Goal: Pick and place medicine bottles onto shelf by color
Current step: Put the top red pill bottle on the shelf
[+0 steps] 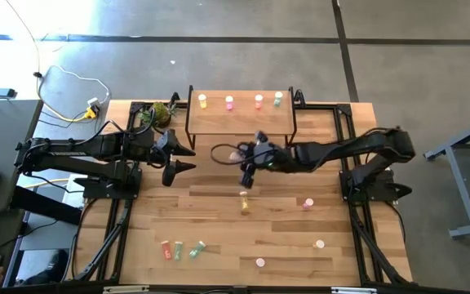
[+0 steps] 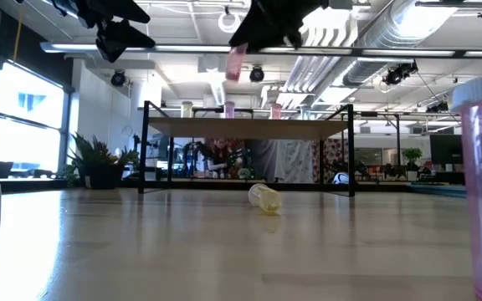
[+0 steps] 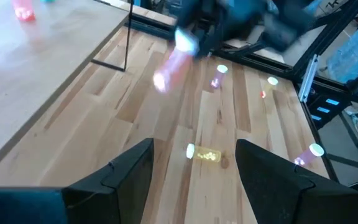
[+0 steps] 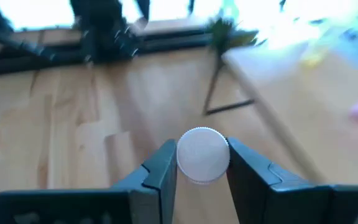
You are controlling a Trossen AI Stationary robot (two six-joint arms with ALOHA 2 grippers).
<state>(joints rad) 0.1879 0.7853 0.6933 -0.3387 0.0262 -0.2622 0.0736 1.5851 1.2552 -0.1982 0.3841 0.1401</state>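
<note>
Holding a pink bottle (image 4: 203,154) by its cap, the right gripper (image 1: 246,166) hangs in the air just in front of the shelf (image 1: 240,122), its fingers (image 4: 160,169) clamped either side of the pale cap. Right arm is stretched out low and near horizontal from its base toward the shelf's front edge, wrist bent down a little; in the low view the bottle sits above shelf-top height, clear of the surface (image 1: 219,220). Left gripper (image 1: 184,158) hovers empty beside the shelf's left front leg, fingers (image 3: 129,171) about half open, arm reaching in flat from its side. On the shelf top: four bottles in a row along the back edge, yellow (image 1: 203,100), pink (image 1: 229,101), red (image 1: 259,100), green (image 1: 278,98). A yellow bottle (image 1: 244,201) lies on its side on the surface in front of the shelf; more bottles are scattered farther from the shelf, including a group of three (image 1: 180,249).
</note>
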